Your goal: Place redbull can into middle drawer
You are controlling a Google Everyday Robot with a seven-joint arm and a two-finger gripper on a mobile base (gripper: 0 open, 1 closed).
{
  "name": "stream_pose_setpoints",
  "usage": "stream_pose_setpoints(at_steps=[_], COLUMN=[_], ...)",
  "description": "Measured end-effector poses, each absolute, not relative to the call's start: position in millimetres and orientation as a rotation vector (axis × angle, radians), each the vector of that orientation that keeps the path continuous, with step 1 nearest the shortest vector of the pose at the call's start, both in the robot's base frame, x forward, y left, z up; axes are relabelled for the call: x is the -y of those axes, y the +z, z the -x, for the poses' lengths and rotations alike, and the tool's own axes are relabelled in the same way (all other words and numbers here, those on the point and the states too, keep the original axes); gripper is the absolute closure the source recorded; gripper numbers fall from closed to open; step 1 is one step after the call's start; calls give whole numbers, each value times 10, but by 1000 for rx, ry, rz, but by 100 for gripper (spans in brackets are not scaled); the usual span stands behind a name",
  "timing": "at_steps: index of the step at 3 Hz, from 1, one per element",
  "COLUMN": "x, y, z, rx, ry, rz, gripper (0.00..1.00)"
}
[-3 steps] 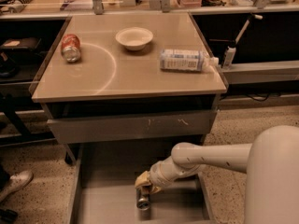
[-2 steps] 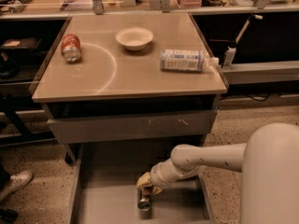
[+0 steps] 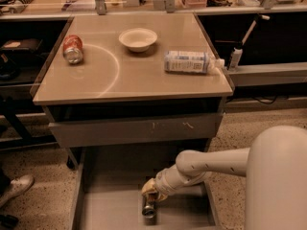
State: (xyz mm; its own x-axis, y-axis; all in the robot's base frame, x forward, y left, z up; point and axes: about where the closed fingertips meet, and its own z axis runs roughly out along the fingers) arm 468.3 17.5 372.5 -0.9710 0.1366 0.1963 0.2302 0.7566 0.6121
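The redbull can [image 3: 149, 209], slim with a shiny silver top, is low inside the open middle drawer [image 3: 110, 210], a wide shallow grey drawer pulled out under the table. My gripper [image 3: 151, 193] reaches in from the right on the white arm [image 3: 206, 164]. It is opening around the can's upper end at about the drawer floor, near the drawer's middle right. The can's lower part is dark and hard to make out.
Above the drawer is a closed grey drawer front with pale scratches [image 3: 139, 128]. On the tabletop lie a stout red can [image 3: 73, 48], a white bowl [image 3: 138, 38] and a plastic bottle on its side [image 3: 189, 62]. A shoe [image 3: 17, 188] is on the floor at left.
The gripper and can have shifted very slightly down and right inside the drawer; otherwise nothing has visibly moved.
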Motion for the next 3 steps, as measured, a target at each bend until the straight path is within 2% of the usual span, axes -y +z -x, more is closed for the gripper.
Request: stream_pose_setpoints(at_steps=[3], x=[-176], y=[3724], z=[-4683], rx=[2812], ry=[-1007], rz=[295], gripper=[11])
